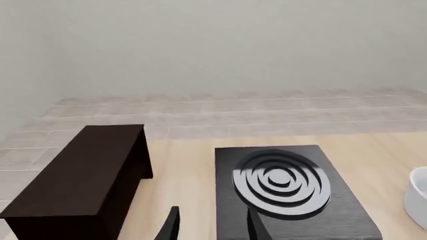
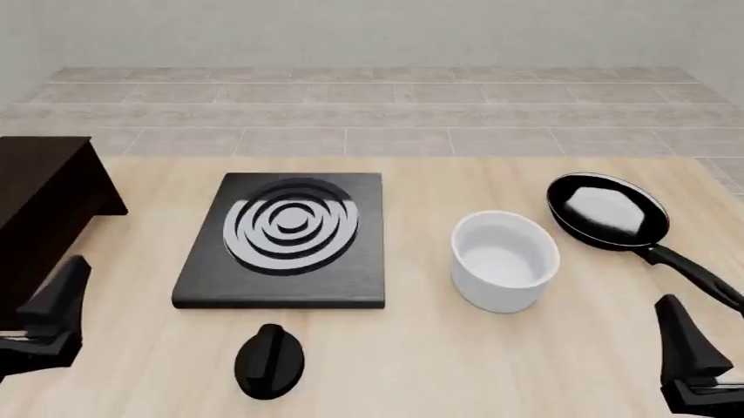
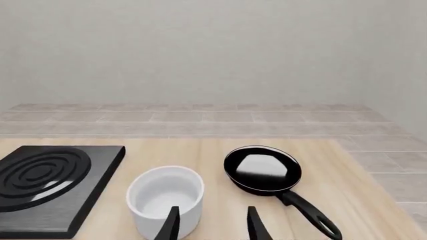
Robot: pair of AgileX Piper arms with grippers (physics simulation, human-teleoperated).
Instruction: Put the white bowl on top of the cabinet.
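The white bowl [image 2: 503, 260] stands upright on the table [image 2: 465, 366], between the black stove slab [image 2: 286, 241] and the frying pan [image 2: 608, 212], apart from both. The cabinet [image 2: 41, 209] sits at the table's left edge, well away from the bowl, and the front view crops it. The left wrist view alone shows its whole flat top [image 1: 83, 167] — and only a sliver of the bowl [image 1: 418, 197] at the frame edge. The right wrist view shows the bowl [image 3: 165, 199] just ahead of the right gripper [image 3: 210, 225], whose fingers stand apart with nothing between them. The left gripper [image 1: 210, 227] is likewise spread and empty, pointing at the bare strip between cabinet and stove. A black knob-like object [image 2: 270, 360] lies near the front edge — seen only from the front. Open tabletop surrounds the bowl on every side.
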